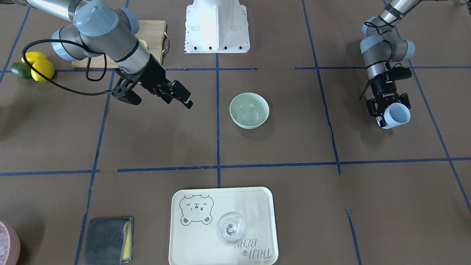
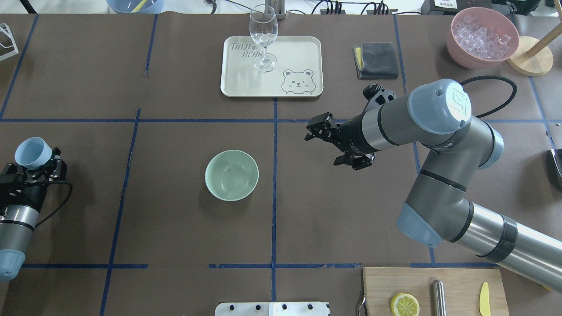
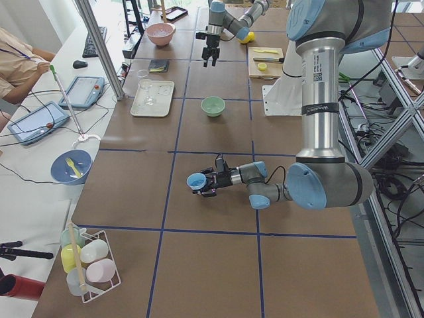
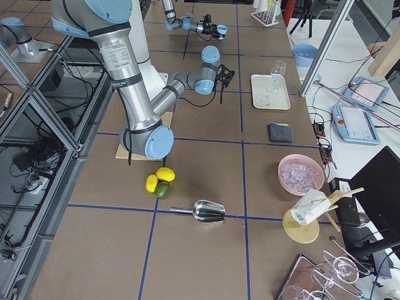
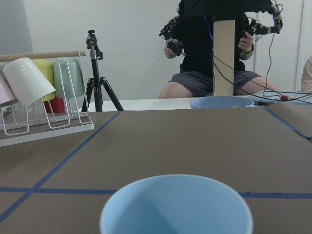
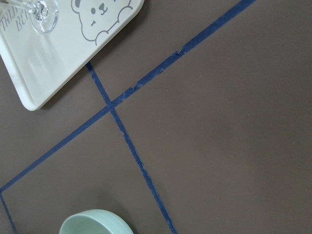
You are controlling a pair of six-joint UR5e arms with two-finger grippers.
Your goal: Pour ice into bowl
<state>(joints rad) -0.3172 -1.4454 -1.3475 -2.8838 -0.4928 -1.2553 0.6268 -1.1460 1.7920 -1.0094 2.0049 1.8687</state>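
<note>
The pale mint-green bowl (image 2: 232, 175) stands upright near the table's middle and looks empty; it also shows in the front view (image 1: 249, 110) and at the bottom edge of the right wrist view (image 6: 95, 222). My left gripper (image 2: 34, 166) is shut on a light blue cup (image 2: 30, 151) at the table's left edge, far from the bowl, low over the table and tilted. I can make out no ice cubes in the cup (image 5: 176, 204) or in the bowl. My right gripper (image 2: 322, 148) is open and empty, above the table to the right of the bowl.
A cream tray (image 2: 303, 48) with a clear wine glass (image 2: 263, 33) lies beyond the bowl. A grey cloth (image 2: 376, 60) and a pink bowl of crushed ice (image 2: 456, 44) are at the far right. A cutting board (image 2: 456, 281) is near the robot's base. Lemons (image 1: 40, 68) lie beside it.
</note>
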